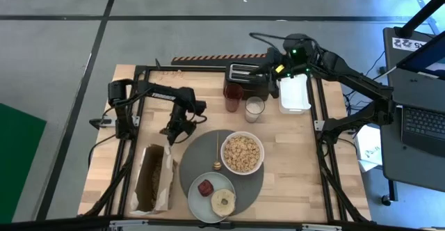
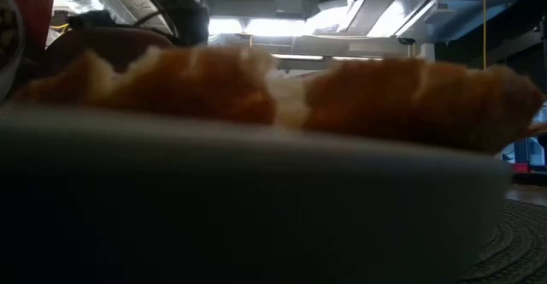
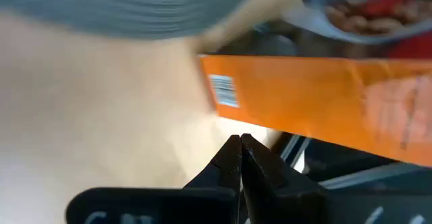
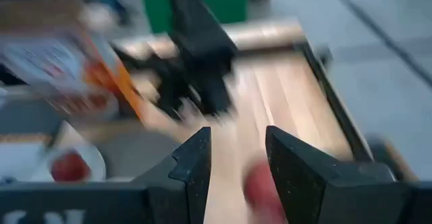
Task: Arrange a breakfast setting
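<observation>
The dark-grey placemat lies at the table's near middle. The white bowl, full of cereal, stands on its right part. A small honey dipper lies on the mat left of the bowl. The mint-green plate rests on the mat's near edge and carries a red piece and a pastry. My left gripper is shut and empty just left of the mat; it also shows in the left wrist view. My right gripper is open and empty by the toaster.
An orange cereal box stands open at the near left, close in front of my left gripper. A red cup and a glass of milk stand before the toaster. A white tray lies at the far right.
</observation>
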`<move>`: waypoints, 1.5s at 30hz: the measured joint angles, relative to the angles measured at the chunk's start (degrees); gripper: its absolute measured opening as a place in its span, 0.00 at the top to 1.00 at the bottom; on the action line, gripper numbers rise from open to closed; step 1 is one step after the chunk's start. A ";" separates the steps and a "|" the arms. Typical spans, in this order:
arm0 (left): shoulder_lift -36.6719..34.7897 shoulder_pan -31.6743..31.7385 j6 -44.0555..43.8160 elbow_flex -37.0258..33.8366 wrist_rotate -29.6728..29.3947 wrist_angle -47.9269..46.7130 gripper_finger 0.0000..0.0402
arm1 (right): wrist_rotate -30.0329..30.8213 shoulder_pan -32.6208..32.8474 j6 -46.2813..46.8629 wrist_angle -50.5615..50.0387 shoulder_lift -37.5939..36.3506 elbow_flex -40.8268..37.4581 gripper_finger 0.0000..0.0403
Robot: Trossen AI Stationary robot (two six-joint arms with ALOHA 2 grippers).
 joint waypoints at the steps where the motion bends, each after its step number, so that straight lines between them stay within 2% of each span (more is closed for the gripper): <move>1: 0.00 1.20 -1.34 0.00 -0.14 0.46 1.00 | -2.25 0.00 0.05 2.93 0.02 0.00 0.65; 3: 0.00 3.44 -4.06 0.60 -0.06 0.69 1.00 | -3.84 1.23 1.15 9.97 0.02 0.00 0.65; 5: 0.00 5.29 -5.46 2.35 2.72 0.78 1.00 | -1.11 3.33 1.26 15.50 0.00 0.00 0.65; 9: -1.82 7.51 -6.54 8.28 16.04 3.03 1.00 | 4.31 7.51 -3.01 18.00 -0.78 -0.11 0.65; 13: -6.51 8.13 -11.86 15.58 31.46 11.57 1.00 | 7.07 9.94 -2.03 17.92 -5.24 -4.73 0.68; 15: -10.30 8.56 -15.57 18.25 35.86 17.74 1.00 | 8.94 10.18 -0.41 17.86 -8.62 -9.32 0.72; 16: -12.28 8.68 -18.35 19.18 35.80 21.55 1.00 | 10.11 10.16 0.51 19.03 -10.70 -11.92 0.74; 18: -16.42 9.04 -26.77 19.78 30.69 31.44 1.00 | 11.28 10.12 2.58 24.03 -15.43 -17.96 0.80; 21: -22.00 9.87 -41.08 19.26 16.80 48.10 1.00 | 12.37 9.99 5.21 36.03 -22.50 -27.55 0.91; 23: -25.60 10.74 -49.42 17.66 11.24 60.42 1.00 | 12.59 9.97 6.29 44.82 -26.05 -33.52 0.97; 25: -28.87 11.52 -56.52 15.07 7.85 72.02 1.00 | 12.56 9.97 7.45 50.94 -28.61 -38.55 0.98; 27: -32.40 11.98 -61.27 11.42 3.77 79.69 1.00 | 12.51 9.94 8.04 54.26 -30.36 -42.10 0.96; 30: -38.46 12.26 -63.66 4.40 -3.38 82.14 1.00 | 12.47 9.74 7.43 54.33 -34.01 -46.41 0.98; 33: -45.22 12.26 -65.00 -3.47 -9.15 84.79 1.00 | 10.91 6.42 9.22 58.27 -38.56 -51.05 0.99; 37: -53.66 12.26 -71.64 -13.40 -14.76 92.79 1.00 | 4.45 -1.68 17.13 67.23 -43.82 -56.52 0.99; 39: -58.22 11.87 -74.64 -17.81 -17.86 94.52 1.00 | 1.07 -5.24 22.19 67.67 -46.81 -57.76 0.99; 43: -67.88 7.82 -76.53 -25.44 -28.49 95.51 1.00 | -4.14 -7.27 28.30 67.46 -52.10 -59.99 0.99; 45: -72.14 5.01 -77.26 -29.14 -34.40 95.33 1.00 | -4.44 -6.58 28.85 67.25 -54.46 -61.71 0.99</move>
